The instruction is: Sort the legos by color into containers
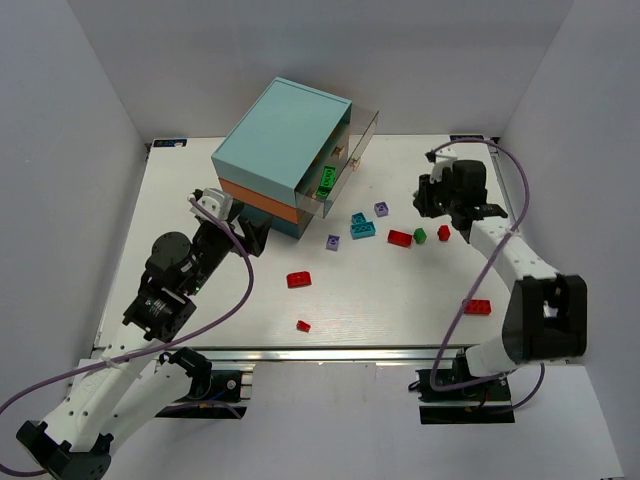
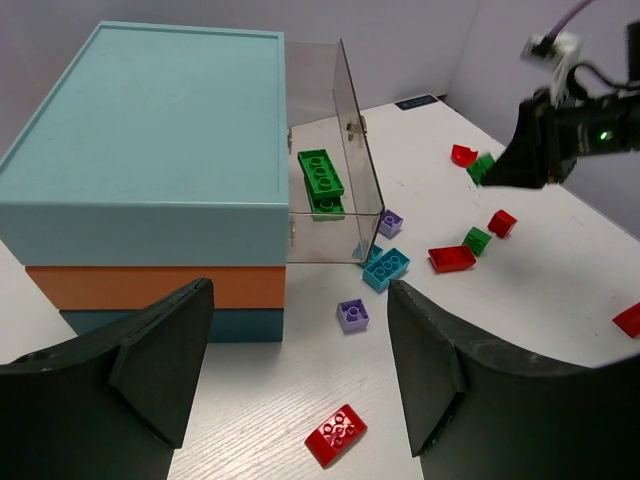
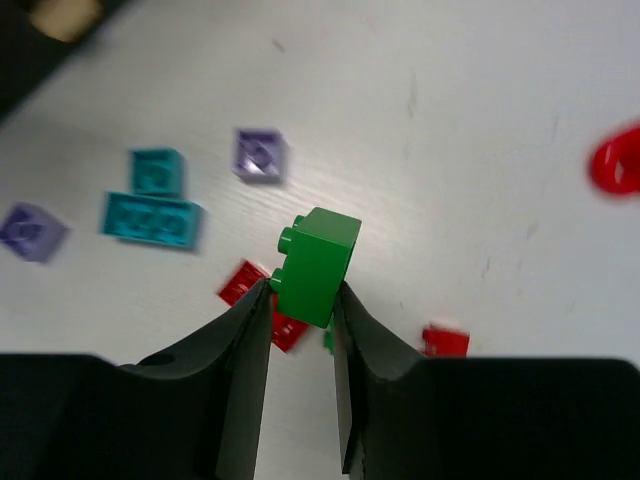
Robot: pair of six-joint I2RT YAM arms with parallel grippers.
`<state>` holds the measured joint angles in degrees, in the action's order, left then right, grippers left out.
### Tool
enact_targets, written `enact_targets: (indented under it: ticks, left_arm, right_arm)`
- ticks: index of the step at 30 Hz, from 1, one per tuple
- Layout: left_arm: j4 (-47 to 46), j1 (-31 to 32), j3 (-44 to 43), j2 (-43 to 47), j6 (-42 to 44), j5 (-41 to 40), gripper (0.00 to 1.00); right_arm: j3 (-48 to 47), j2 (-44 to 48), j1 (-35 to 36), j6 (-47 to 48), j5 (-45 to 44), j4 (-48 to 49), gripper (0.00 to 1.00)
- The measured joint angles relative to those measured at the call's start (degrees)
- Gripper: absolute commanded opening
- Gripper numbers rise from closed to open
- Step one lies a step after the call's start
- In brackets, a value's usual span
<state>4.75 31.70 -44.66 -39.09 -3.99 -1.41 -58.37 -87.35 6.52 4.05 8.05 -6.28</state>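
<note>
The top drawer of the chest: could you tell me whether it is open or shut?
Open. The clear drawer sticks out of the top layer of the chest, with green legos lying inside it.

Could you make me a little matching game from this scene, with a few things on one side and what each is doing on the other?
1. right jaws
2. left jaws
3. pulled-out drawer
4. teal bricks

A. lying on the table
B. shut on a green brick
C. open, empty
D. holds green bricks

Pairs: 1-B, 2-C, 3-D, 4-A
</note>
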Motion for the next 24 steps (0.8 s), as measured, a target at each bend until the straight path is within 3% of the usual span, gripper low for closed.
enact_targets:
  ticks: [6,14,17,20,24]
  left_arm:
    - [-0.28,0.0,0.07,-0.07,0.26,1.99,0.8]
    - [-0.52,0.0,0.35,-0.07,0.98,2.27,0.8]
    - [-0.5,0.0,0.5,-0.09,1.22,2.25,0.8]
    - [-0.5,0.0,0.5,-0.24,1.42,2.25,0.8]
    - [-0.52,0.0,0.7,-0.63,1.62,2.25,0.81]
  right_arm:
    - [-5.05,8.26,7.98,7.56,8.07,2.73,0.0]
    - [-22.71,-0.52,17.42,8.72,12.11,2.25,0.05]
    - [-30.38,-5.9,19.98,8.87,11.87,1.62,0.13]
    - [-35.74,-10.34,21.75,8.94,11.58,0.61,0.41]
    - [-37.53,-13.66,23.39,9.35,10.27,-0.79,0.45]
